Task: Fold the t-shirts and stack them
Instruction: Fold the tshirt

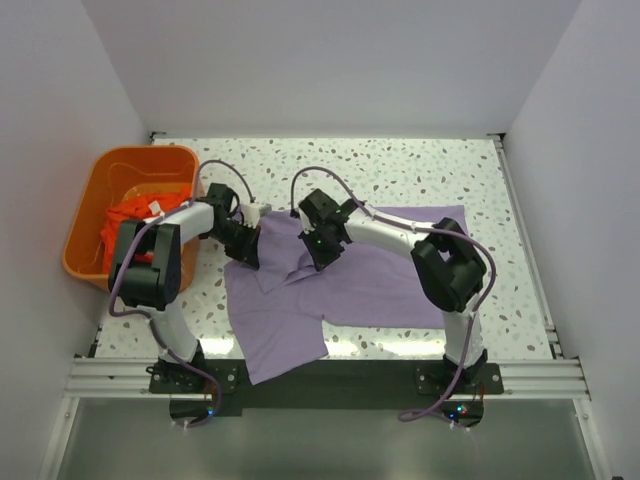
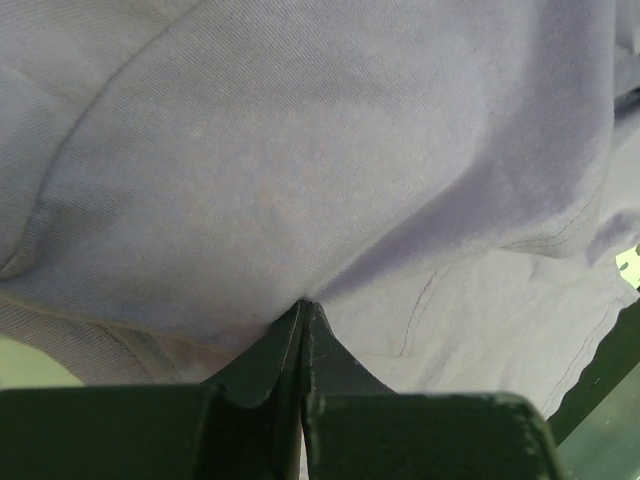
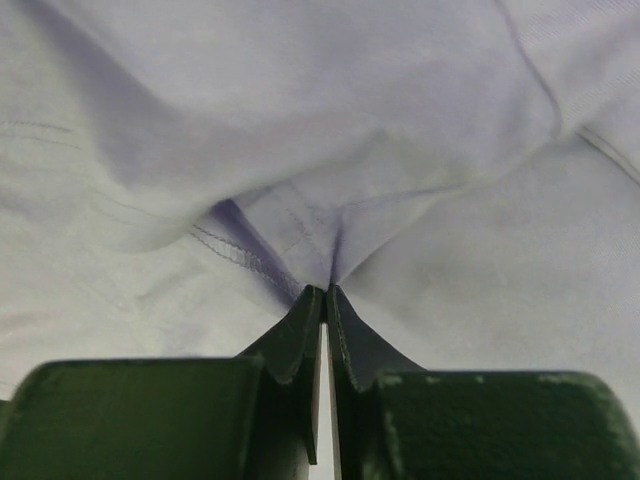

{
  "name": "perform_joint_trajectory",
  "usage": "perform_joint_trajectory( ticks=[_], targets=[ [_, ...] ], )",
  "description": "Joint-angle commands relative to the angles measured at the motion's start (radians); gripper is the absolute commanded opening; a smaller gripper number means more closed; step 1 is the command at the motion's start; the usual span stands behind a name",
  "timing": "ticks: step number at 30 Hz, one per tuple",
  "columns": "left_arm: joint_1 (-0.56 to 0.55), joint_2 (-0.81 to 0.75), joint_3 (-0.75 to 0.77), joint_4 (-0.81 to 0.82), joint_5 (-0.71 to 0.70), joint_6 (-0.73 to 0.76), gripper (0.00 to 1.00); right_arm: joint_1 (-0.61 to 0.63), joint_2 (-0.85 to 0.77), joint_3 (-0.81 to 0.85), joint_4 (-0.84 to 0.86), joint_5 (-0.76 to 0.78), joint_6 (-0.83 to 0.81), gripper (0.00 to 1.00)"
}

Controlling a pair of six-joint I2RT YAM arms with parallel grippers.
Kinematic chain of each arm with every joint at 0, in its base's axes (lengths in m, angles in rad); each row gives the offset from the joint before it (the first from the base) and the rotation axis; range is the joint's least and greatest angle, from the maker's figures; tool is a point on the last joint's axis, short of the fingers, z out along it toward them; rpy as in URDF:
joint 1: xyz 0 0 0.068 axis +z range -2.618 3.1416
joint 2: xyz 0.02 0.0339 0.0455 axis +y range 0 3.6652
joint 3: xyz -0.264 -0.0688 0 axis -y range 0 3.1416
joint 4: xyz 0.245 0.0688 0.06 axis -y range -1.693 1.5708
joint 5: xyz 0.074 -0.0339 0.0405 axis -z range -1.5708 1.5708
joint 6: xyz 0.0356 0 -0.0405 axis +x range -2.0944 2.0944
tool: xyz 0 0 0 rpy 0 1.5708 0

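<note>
A lavender-purple t-shirt (image 1: 370, 280) lies spread across the middle of the speckled table, one part hanging over the near edge. My left gripper (image 1: 246, 257) is shut on the shirt's cloth at its left upper edge; in the left wrist view the gripper (image 2: 304, 303) pinches a fold of purple cloth (image 2: 300, 180). My right gripper (image 1: 320, 262) is shut on a bunched seam near the shirt's upper middle, and the right wrist view shows the gripper (image 3: 326, 288) pinching stitched purple cloth (image 3: 330, 160). An orange-red t-shirt (image 1: 135, 222) lies crumpled in the basket at the left.
An orange plastic basket (image 1: 90, 215) stands at the table's left edge, beside the left arm. White walls close in the table on the left, back and right. A metal rail (image 1: 320, 375) runs along the near edge by the arm bases.
</note>
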State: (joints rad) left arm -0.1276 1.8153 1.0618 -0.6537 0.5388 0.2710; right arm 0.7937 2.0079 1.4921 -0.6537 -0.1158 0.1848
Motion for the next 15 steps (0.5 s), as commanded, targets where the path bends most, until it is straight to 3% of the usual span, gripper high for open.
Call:
perform_joint_trajectory(
  ticks=[1,8,13,15],
  targets=[
    [-0.01,0.067,-0.023,0.019,-0.134,0.028,0.01,-0.053,-0.034,-0.016,-0.044,0.021,0.065,0.08],
    [-0.01,0.067,-0.023,0.017,-0.137,0.034,0.01,-0.077,-0.072,-0.02,-0.024,-0.015,0.027,0.33],
    [-0.009,0.036,-0.028,0.009,-0.103,0.046,0.02,-0.076,-0.084,0.003,0.008,-0.088,-0.041,0.34],
    [-0.007,-0.003,-0.029,0.006,-0.059,0.054,0.06,-0.076,-0.077,0.019,0.016,-0.126,-0.042,0.42]
  ],
)
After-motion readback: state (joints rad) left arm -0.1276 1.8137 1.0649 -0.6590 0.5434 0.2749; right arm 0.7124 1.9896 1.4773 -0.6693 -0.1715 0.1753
